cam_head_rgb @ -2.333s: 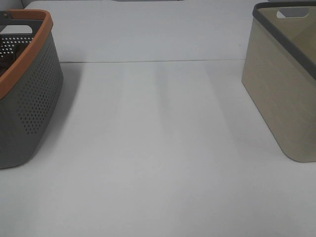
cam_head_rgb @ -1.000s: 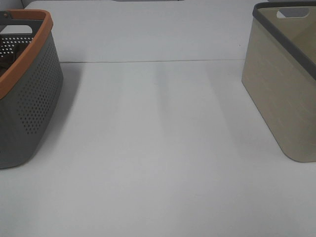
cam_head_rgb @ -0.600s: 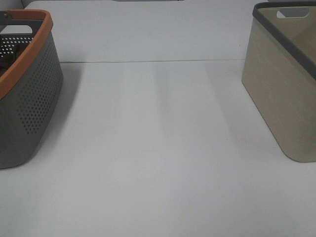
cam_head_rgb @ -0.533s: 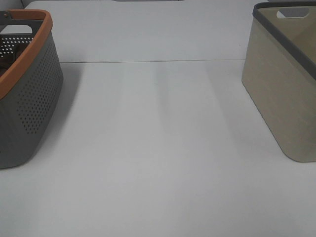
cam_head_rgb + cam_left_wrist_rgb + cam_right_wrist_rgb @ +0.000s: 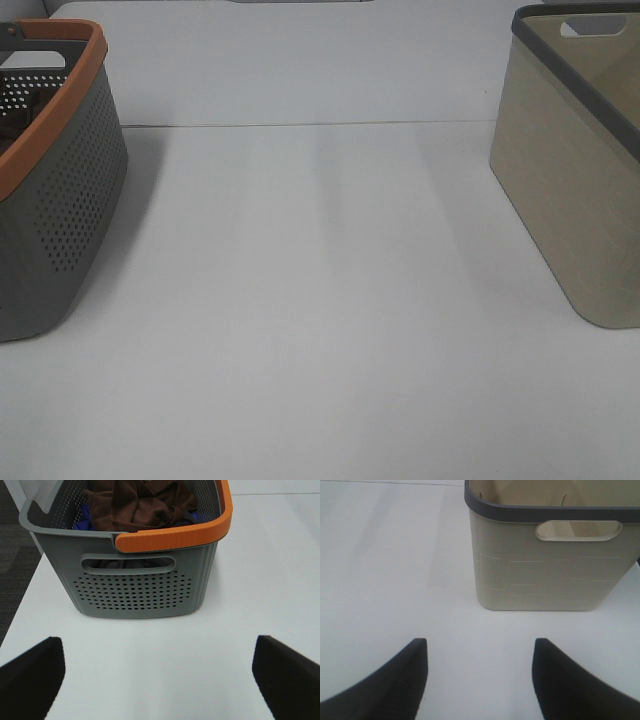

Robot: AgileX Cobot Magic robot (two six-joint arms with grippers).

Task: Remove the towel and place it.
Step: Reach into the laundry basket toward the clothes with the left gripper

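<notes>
The dark brown towel (image 5: 142,502) lies crumpled inside the grey perforated basket with an orange rim (image 5: 150,587), on top of blue cloth. A dark sliver of it shows in the high view (image 5: 12,125), inside the same basket (image 5: 70,190) at the left. My left gripper (image 5: 157,672) is open and empty, its fingers (image 5: 30,675) spread wide above the white table in front of the basket. My right gripper (image 5: 477,680) is open and empty, in front of the beige bin (image 5: 545,565). Neither gripper shows in the high view.
The beige bin with a dark grey rim (image 5: 575,170) stands at the right of the white table (image 5: 320,300); what shows of its inside is bare. The table's left edge and dark floor (image 5: 12,565) lie beside the grey basket.
</notes>
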